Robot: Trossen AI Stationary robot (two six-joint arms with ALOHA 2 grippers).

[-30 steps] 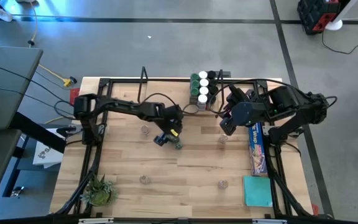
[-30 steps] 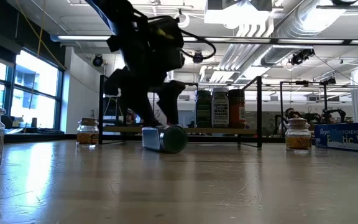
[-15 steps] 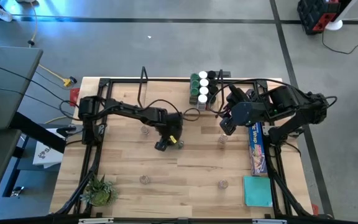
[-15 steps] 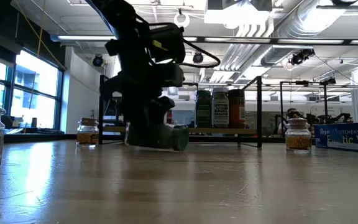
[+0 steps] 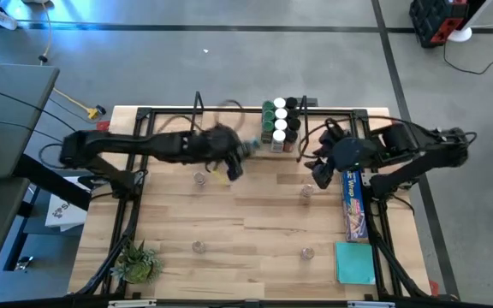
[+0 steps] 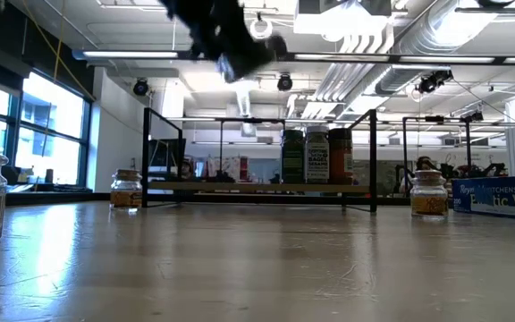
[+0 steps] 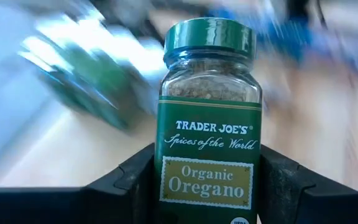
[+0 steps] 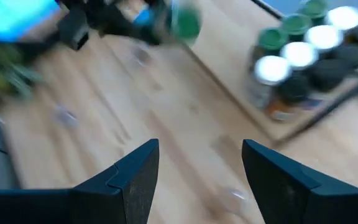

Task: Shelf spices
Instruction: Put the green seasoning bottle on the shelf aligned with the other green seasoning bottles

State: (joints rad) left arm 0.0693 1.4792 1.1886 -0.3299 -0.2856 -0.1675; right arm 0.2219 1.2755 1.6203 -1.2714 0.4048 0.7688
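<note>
high view: left tool [image 5: 234, 154] carries a jar toward the shelf [image 5: 229, 147].
left wrist view: its fingers clamp the oregano jar [image 7: 208, 118]; next, hand it over to the right gripper.
right wrist view: right tool [image 8: 194, 180] gapes, empty.

Left dark arm stretches across, its hand [image 7: 207, 180] lifted high off the tabletop, fingers clamped on a green-lidded oregano jar [image 7: 207, 118]. Right dark arm hunches, its hand [image 8: 194, 180] spread wide, holding nothing.
</note>
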